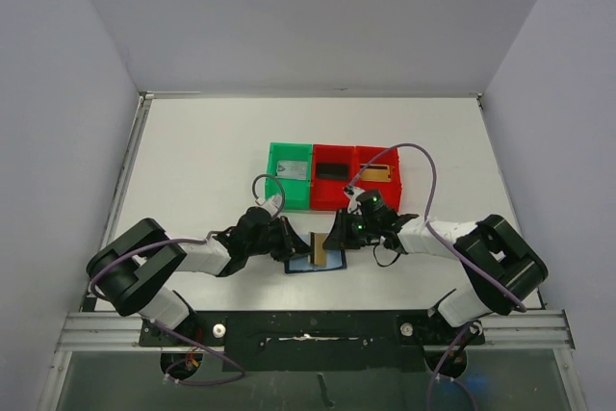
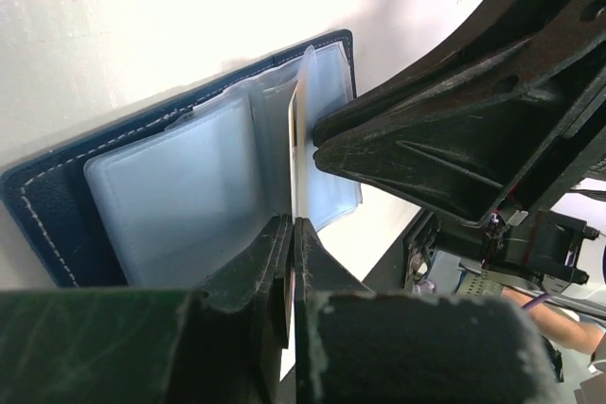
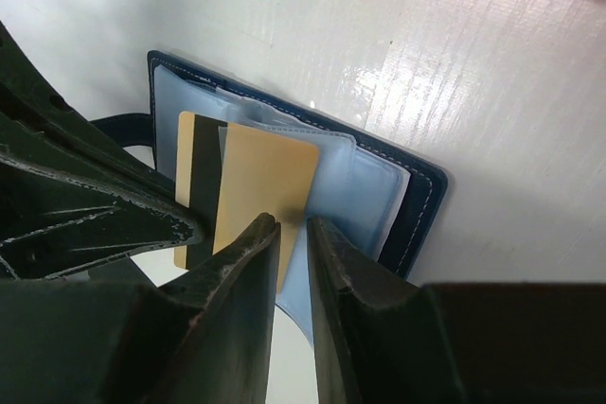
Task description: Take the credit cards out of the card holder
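Observation:
The card holder (image 1: pixel 329 262) lies open on the table, a navy wallet (image 2: pixel 57 205) with pale clear pockets (image 3: pixel 369 191). A gold-orange credit card (image 3: pixel 265 177) with a dark stripe stands up out of a pocket, and it shows edge-on (image 2: pixel 299 111) in the left wrist view. My left gripper (image 2: pixel 294 226) is shut on that card's edge; from above it (image 1: pixel 306 245) is at the holder's left side. My right gripper (image 3: pixel 292 222) has its jaws a narrow gap apart with nothing seen between them. Its tips are at the clear pocket just right of the card (image 1: pixel 318 246).
Behind the holder stand a green tray (image 1: pixel 277 190) holding a silver card (image 1: pixel 294 171), a red tray (image 1: pixel 332 194) holding a black card (image 1: pixel 332 170), and a second red tray (image 1: pixel 377 190) holding a gold card (image 1: pixel 378 173). The arms' mounting rail (image 1: pixel 308 329) runs along the near edge.

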`<state>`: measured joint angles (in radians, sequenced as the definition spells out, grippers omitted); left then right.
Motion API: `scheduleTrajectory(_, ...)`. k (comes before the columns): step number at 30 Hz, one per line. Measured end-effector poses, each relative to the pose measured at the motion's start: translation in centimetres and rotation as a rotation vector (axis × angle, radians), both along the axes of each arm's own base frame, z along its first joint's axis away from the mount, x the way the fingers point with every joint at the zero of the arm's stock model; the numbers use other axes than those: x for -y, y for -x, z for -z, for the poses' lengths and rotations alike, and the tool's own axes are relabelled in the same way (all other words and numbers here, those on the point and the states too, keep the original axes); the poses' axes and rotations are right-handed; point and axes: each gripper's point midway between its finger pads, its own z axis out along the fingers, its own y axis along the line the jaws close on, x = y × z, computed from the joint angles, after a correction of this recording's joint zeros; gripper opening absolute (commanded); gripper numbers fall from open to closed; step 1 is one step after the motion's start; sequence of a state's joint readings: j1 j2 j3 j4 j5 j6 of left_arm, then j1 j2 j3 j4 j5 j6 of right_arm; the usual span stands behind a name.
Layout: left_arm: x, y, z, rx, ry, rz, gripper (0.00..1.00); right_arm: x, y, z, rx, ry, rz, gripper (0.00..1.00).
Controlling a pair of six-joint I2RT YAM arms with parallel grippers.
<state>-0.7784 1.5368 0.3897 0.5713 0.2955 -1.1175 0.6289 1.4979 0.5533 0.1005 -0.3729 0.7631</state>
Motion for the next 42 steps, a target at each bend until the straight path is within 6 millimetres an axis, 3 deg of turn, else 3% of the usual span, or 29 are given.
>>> scheduleTrajectory(12, -2.0, 0.1, -1.7, 0.078, -0.045, -0.034, 0.00, 1.1, 0.1, -0.5, 0.023, 0.017, 0.020, 0.23)
scheduleTrajectory(16, -2.6, 0.1, -2.2, 0.106, -0.066, -0.041, 0.00, 0.9, 0.1, -2.8, 0.090, -0.023, 0.012, 0.23)
scheduleTrajectory(22, -3.6, -0.2, -3.7, 0.156, -0.059, -0.083, 0.00, -1.3, 0.3, -5.6, 0.172, -0.086, -0.037, 0.23)
scheduleTrajectory(26, -4.1, -0.5, -4.7, 0.188, -0.054, -0.115, 0.00, -2.5, -0.3, -4.4, 0.137, -0.061, -0.052, 0.24)
scheduleTrajectory(30, -4.6, -0.5, -5.2, 0.207, -0.051, -0.136, 0.00, -1.9, -0.7, -0.9, 0.042, 0.059, -0.027, 0.26)
scheduleTrajectory(32, -4.7, -0.5, -5.3, 0.210, -0.051, -0.141, 0.00, -1.3, -0.5, -0.2, 0.009, 0.126, -0.013, 0.29)
scheduleTrajectory(34, -4.9, -0.5, -5.2, 0.212, -0.051, -0.144, 0.00, -0.9, -0.7, -1.0, 0.039, 0.157, 0.000, 0.38)
scheduleTrajectory(37, -5.1, -0.4, -5.3, 0.219, -0.049, -0.148, 0.00, -1.1, -0.7, -4.0, 0.120, 0.100, 0.003, 0.58)
scheduleTrajectory(42, -5.1, -0.5, -6.0, 0.248, -0.038, -0.151, 0.00, -0.6, -1.0, -8.5, 0.241, -0.045, 0.054, 0.77)
